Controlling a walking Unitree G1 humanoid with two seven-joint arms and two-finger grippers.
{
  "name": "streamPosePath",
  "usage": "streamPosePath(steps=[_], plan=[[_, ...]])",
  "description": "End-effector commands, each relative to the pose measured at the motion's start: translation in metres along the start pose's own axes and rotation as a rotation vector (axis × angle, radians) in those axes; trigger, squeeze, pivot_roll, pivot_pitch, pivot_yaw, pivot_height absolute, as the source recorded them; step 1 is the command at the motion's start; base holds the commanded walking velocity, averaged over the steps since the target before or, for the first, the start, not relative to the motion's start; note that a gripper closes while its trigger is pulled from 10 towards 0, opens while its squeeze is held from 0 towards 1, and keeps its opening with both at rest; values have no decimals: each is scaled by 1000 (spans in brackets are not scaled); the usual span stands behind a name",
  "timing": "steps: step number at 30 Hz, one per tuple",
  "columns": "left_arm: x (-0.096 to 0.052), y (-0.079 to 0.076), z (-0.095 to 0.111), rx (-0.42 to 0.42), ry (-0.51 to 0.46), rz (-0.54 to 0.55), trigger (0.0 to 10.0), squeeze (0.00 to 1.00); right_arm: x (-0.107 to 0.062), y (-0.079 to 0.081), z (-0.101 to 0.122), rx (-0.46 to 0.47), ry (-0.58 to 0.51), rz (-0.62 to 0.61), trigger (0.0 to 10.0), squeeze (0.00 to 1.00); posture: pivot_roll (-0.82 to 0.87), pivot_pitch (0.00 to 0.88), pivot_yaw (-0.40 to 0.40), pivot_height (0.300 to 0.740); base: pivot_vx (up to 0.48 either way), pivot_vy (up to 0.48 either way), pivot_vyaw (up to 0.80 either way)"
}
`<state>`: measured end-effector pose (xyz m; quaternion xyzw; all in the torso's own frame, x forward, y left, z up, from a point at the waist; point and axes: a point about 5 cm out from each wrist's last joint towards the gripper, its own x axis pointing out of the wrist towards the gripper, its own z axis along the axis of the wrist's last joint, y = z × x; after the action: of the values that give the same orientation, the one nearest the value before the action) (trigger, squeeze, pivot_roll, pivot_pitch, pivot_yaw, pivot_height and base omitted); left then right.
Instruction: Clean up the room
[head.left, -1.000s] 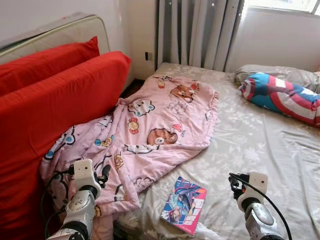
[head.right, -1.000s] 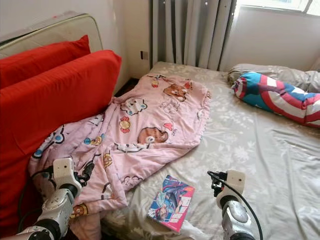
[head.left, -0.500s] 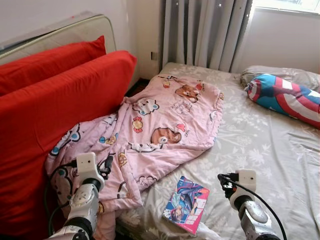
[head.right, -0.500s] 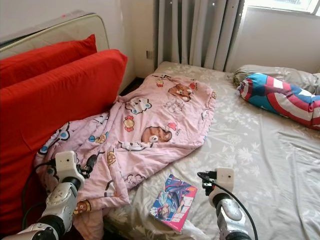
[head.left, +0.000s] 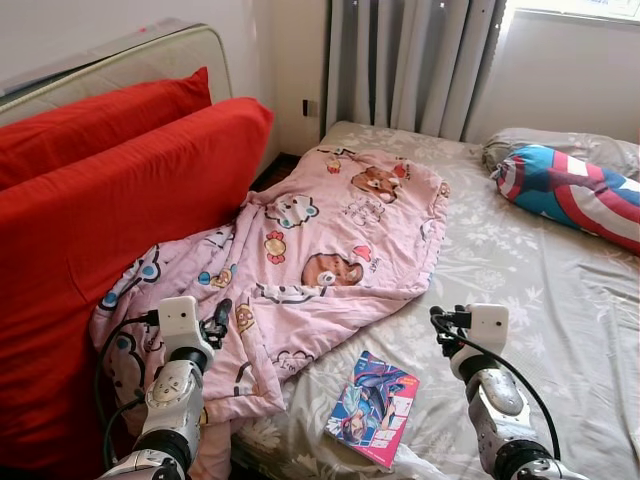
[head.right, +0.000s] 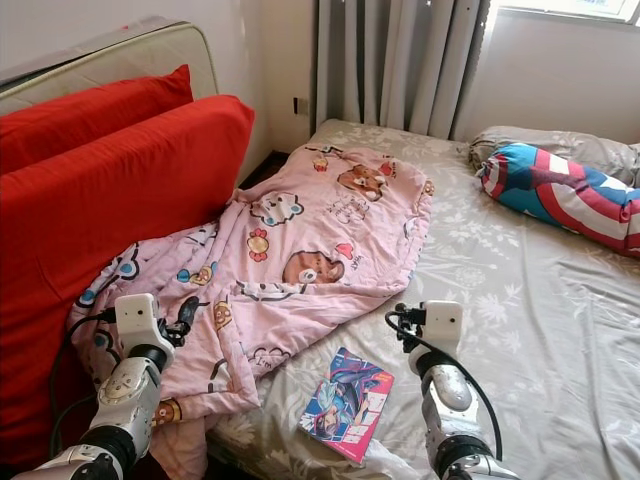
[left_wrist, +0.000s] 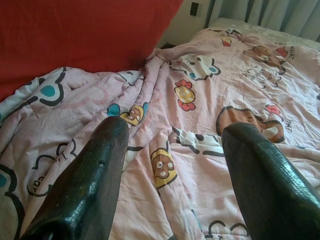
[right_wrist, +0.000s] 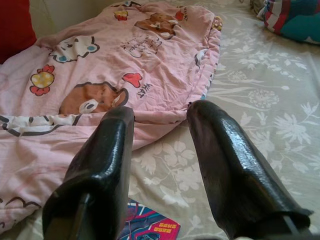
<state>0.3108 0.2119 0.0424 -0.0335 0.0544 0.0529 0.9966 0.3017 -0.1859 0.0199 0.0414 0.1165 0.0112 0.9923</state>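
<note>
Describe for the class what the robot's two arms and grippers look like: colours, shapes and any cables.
Both arms are silver with rounded metallic segments. Each wrist carries a white, boxy camera block, and a thin black cable loops from it back along the arm. The left gripper and right gripper each have two long, glossy black fingers, broad and rounded at the tips.

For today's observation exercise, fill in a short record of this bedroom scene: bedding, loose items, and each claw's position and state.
blanket: crumpled pink cartoon-print blanket, spread from the red cushions across the bed
sheet: grey floral bedsheet
loose item: colourful illustrated book, flat near the bed's front edge
pillow: blue, red and white bolster pillow, far right
left claw: open, above the blanket
right claw: open, above the bare sheet, right of the blanket
</note>
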Motion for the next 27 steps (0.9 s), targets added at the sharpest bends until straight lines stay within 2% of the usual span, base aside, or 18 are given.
streamPosePath(steps=[1, 10, 14, 27], plan=[[2, 4, 6, 7, -18, 13, 10000, 0, 3, 6, 5, -15, -18, 16, 10000, 0, 1, 0, -28, 705, 0, 0, 0], [0, 1, 0, 10, 4, 3, 10000, 0, 3, 8, 7, -15, -42, 9, 10000, 0, -12, 0, -10, 655, 0, 0, 0], [1, 2, 1, 12, 5, 5, 10000, 0, 2, 10, 8, -4, -77, 10, 10000, 0, -10, 0, -12, 655, 0, 0, 0], [2, 0, 1, 15, 14, -1, 10000, 0, 3, 14, 8, -9, -67, 27, 10000, 0, -4, 0, -12, 655, 0, 0, 0]])
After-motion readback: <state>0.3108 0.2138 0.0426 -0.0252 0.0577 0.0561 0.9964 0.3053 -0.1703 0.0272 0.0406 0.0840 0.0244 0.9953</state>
